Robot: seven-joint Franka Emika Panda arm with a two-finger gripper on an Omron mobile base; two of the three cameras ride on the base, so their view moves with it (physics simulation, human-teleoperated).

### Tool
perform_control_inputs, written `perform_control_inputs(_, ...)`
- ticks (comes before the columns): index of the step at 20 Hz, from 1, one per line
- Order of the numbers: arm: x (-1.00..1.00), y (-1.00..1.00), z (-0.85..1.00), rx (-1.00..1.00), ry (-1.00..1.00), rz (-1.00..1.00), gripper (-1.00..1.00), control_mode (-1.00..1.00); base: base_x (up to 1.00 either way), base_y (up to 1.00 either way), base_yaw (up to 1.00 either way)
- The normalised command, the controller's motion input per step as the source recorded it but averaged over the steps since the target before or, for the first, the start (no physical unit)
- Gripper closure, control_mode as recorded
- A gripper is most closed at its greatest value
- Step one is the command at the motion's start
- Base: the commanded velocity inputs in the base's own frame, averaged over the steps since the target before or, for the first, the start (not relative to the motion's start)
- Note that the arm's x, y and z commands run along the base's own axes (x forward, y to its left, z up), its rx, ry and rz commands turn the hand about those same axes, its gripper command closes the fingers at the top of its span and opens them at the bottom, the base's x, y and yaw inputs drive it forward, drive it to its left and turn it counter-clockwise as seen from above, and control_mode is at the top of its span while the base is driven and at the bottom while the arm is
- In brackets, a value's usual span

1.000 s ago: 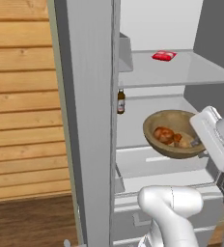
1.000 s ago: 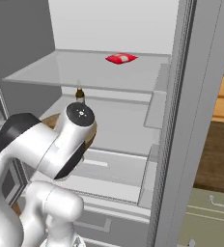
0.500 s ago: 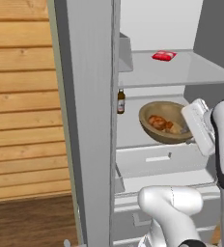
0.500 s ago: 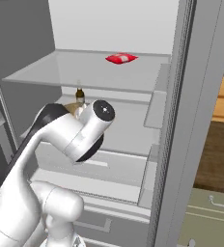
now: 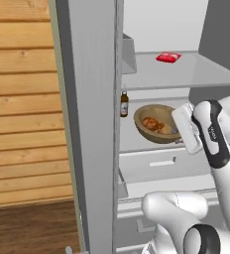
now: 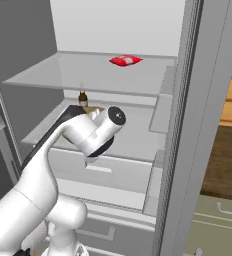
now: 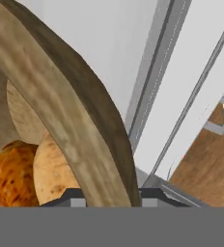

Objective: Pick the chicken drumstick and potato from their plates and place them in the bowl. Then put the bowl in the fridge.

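Gripper (image 7: 109,195) clamps the bowl (image 5: 156,124) rim — drumstick (image 7: 10,173) and potato (image 7: 53,171) inside.

A wall of wooden planks (image 5: 23,99) stands left of the grey door (image 5: 89,124). Below the wall lies a brown wood floor (image 5: 32,228). A pale drawer (image 6: 218,227) with handles sits low, right of the door.

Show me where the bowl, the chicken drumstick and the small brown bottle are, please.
bowl (image 5: 143,125): left base view, on its left rim.
chicken drumstick (image 5: 150,122): left base view, on its orange-brown body.
small brown bottle (image 5: 124,106): left base view, on its label.
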Motion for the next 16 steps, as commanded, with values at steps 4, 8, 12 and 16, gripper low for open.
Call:
perform_control_inputs(4, 0.52, 0.00, -0.35, 0.00, 0.00, 0.02, 1.00, -1.00, 0.00, 0.00, 0.00)
perform_control_inputs(8, 0.55, 0.00, -0.33, 0.00, 0.00, 0.00, 1.00, -1.00, 0.00, 0.00, 0.00)
perform_control_inputs(12, 0.24, 0.00, -0.23, 0.00, 0.00, 0.00, 1.00, -1.00, 0.00, 0.00, 0.00)
perform_control_inputs(16, 0.09, 0.01, -0.20, 0.00, -0.11, 0.00, -1.00, -1.00, 0.00, 0.00, 0.00)
